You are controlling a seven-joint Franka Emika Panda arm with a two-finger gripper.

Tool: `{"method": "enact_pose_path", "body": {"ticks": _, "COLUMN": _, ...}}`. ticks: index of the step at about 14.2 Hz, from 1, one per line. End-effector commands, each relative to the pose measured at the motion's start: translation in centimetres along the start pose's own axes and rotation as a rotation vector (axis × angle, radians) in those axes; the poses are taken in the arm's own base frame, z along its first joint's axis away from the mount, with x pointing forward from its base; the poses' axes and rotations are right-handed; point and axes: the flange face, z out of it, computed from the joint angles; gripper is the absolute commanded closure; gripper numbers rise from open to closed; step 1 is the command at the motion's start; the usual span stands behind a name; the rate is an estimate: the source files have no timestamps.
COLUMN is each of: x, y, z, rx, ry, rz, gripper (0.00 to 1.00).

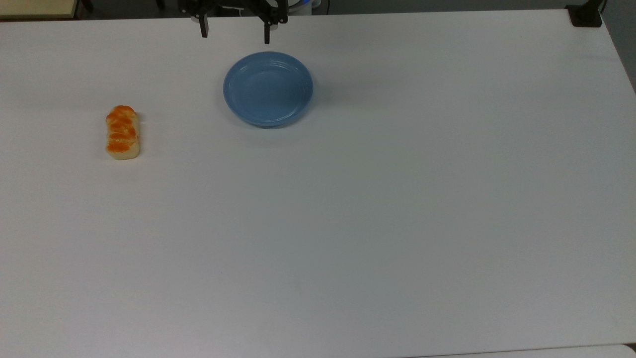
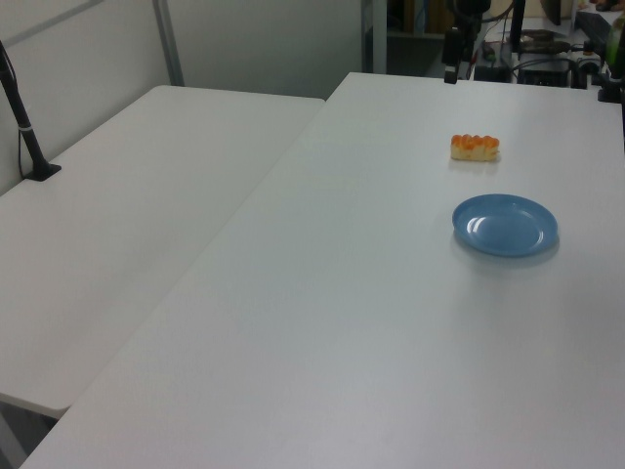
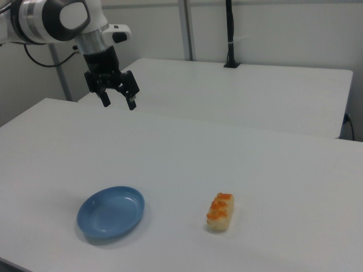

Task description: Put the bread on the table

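While raised with fingers spread wide, gripper point(image 3: 118, 103) is seen empty | bread point(image 1: 121, 132) is laid on table point(image 1: 377, 223) (well apart from blue plate point(image 1: 268, 88)).

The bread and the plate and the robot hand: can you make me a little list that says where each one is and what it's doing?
bread: lying flat on the white table, orange-brown top up, nothing touching it
blue plate: on the table, nothing on it, apart from the bread
gripper: up in the air above the table, fingers open, holding nothing
bread to plate: bread sits toward the top view's left of the plate
task state: bread rests on the table, off the plate
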Motion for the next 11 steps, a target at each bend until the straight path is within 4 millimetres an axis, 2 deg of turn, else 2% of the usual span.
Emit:
{"method": "enact_pose_path", "body": {"ticks": 1, "x": -0.7, "y": 0.8, "z": -0.2, "rx": 0.02, "ry": -0.003, "rz": -0.06, "gripper": 0.0}}
{"method": "enact_pose_path", "body": {"ticks": 4, "x": -1.0, "y": 1.4, "z": -0.8, "rx": 0.021, "ry": -0.017, "rz": -0.086, "gripper": 0.0}}
{"method": "enact_pose_path", "body": {"ticks": 6, "x": -1.3, "y": 2.8, "z": -2.0, "rx": 0.024, "ry": -0.025, "rz": -0.062, "gripper": 0.0}}
{"method": "enact_pose_path", "body": {"ticks": 11, "x": -1.5, "y": 2.9, "z": -2.1, "rx": 0.033, "ry": -0.036, "rz": -0.052, "gripper": 0.0}}
